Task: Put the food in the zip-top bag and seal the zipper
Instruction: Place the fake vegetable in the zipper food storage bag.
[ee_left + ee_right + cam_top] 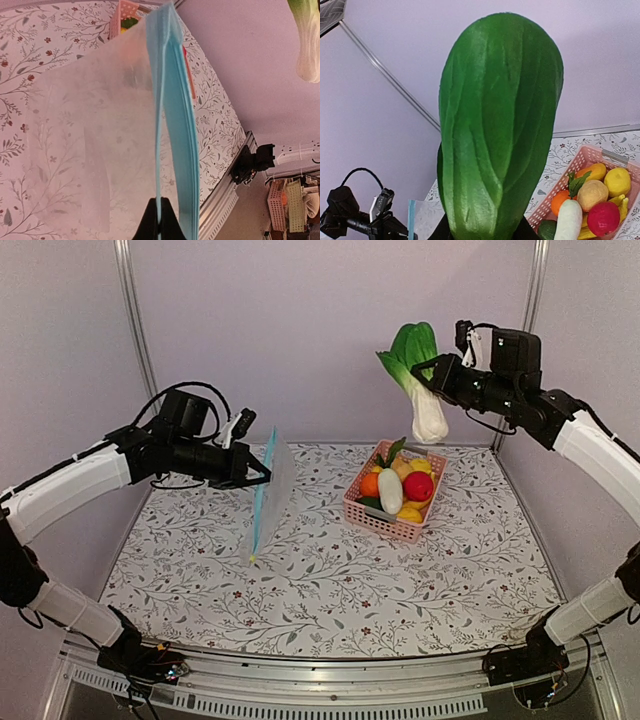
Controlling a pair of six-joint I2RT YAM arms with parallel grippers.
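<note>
My left gripper [262,472] [160,220] is shut on one lip of the light-blue zipper [159,150] [262,502]. It holds the clear zip-top bag [275,485] [90,140] upright above the table, and the other zipper lip stands apart to the right. High over the basket, my right gripper [432,373] [482,235] is shut on the big bok choy [415,365] [500,130]. Its green leaves point toward the bag and its white stem hangs down. A red-pink round fruit [418,485] [603,218] and a pale peach fruit [592,194] lie in the basket.
The pink slatted basket [380,523] [580,160] stands right of centre and holds more toy produce: an orange, yellow pieces, a white vegetable. Purple walls and metal corner posts close in the back and sides. A floral cloth covers the table [330,590].
</note>
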